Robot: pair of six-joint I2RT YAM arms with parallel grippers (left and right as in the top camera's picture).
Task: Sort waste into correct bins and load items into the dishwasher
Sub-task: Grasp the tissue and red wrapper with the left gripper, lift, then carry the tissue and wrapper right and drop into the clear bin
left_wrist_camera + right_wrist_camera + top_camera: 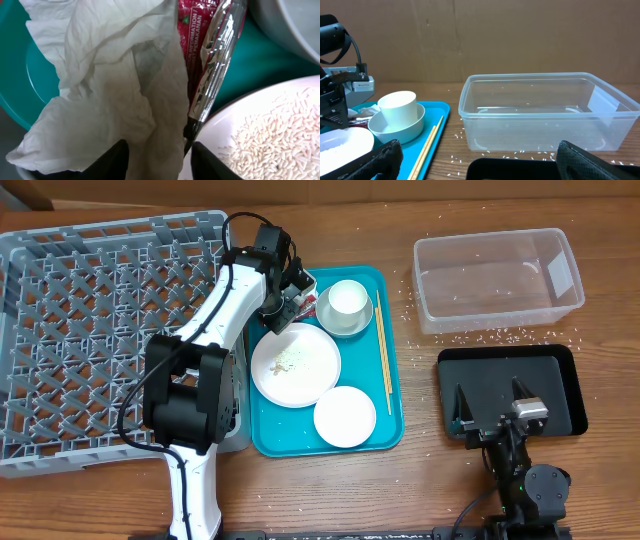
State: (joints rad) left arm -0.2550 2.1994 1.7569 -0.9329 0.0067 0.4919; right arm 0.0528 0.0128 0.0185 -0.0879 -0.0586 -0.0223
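At a corner of the teal tray, my left pincer hangs spread over the crumpled napkin — its two fingers straddle the paper's lower fold, not yet pinching it. The red wrapper lies pressed against the napkin's side, its foil end reaching down between my fingers too. My right pincer hovers wide open, holding nothing, above the black tray, with the clear tub just beyond.

By my reckoning the job has barely begun. The dish rack holds no dish, and I see neither napkin nor wrapper in either bin. The cup stands inside the bowl, the large plate carries a patch of rice, and the smaller plate sits beside it — all on the teal tray. More grains are scattered on the table around the tub.

In the way: wrapper and napkin touch, so one squeeze may take both. The large plate's rim lies just beside one finger, with the bowl near behind it. The chopsticks lie along the tray's right edge, well apart.
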